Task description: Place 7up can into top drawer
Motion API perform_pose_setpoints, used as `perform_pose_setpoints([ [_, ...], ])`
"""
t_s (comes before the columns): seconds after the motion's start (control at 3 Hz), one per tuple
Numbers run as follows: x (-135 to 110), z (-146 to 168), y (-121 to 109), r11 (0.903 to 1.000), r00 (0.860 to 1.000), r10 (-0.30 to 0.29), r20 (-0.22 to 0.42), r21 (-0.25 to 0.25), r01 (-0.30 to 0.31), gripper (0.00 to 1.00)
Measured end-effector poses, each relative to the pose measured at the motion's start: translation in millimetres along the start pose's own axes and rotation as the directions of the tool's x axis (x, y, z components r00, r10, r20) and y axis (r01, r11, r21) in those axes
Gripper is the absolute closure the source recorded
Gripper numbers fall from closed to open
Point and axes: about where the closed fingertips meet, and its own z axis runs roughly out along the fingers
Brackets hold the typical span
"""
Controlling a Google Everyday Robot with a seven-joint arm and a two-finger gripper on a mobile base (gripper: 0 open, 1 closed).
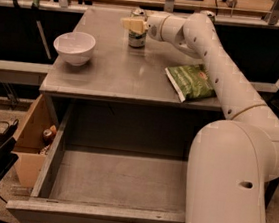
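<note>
The 7up can (pixel 136 37) stands upright at the back of the grey table (pixel 108 75), pale with a silver top. My gripper (pixel 132 24) is at the can's upper part, reaching in from the right, and covers its middle. Whether it grips the can does not show. The top drawer (pixel 92 214) is pulled far out below the table's front edge, and nothing lies in it.
A white bowl (pixel 75 47) sits at the table's left. A green chip bag (pixel 190 81) lies at the right, under my arm. A cardboard box (pixel 29 139) with a small item inside stands on the floor, left of the drawer.
</note>
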Motion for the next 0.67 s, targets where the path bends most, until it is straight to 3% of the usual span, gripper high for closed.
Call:
perform_pose_setpoints([
  [0.67,1.7,5.4,4.7,1.0000,1.000,0.002,-0.001,-0.009,-0.002,0.87],
])
